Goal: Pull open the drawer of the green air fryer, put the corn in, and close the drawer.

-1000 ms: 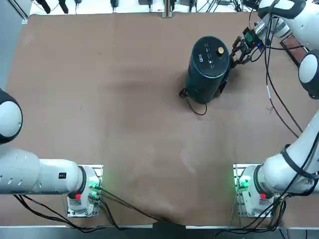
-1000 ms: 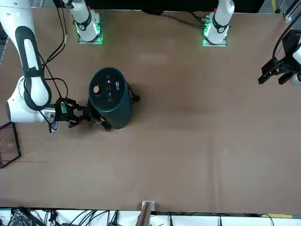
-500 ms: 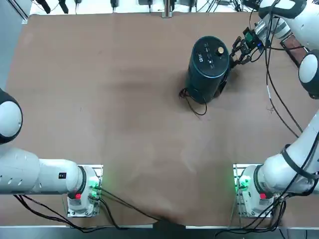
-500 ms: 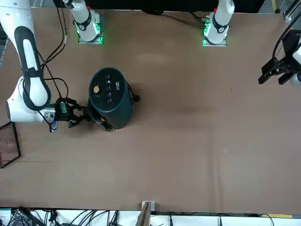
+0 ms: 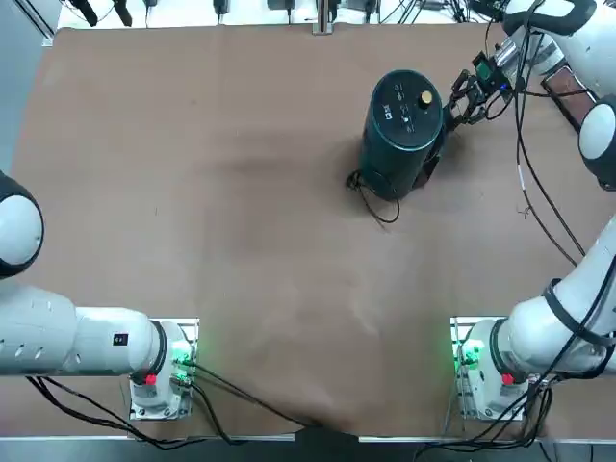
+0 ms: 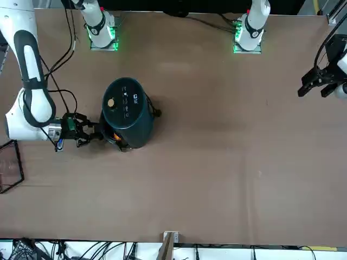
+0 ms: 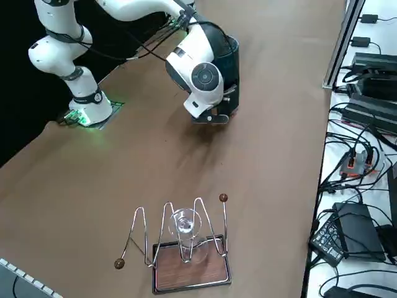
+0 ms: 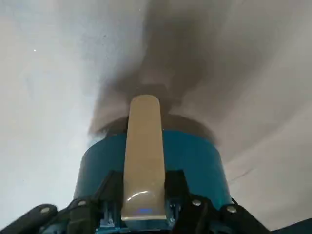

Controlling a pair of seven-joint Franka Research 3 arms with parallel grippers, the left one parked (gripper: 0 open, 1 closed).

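Now we are gripping the drawer (image 8: 143,165) handle of the green air fryer (image 5: 401,135) with our right gripper (image 5: 454,104), jaws clamped on it, upper right of the top view.

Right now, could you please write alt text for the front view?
The right tool, shut, sits at the green air fryer's drawer handle, near the brown table's left side. A little orange shows at the fryer's base beside it.

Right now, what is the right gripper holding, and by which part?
The right gripper, beside the fryer, is shut on the drawer handle, gripping its outer end.
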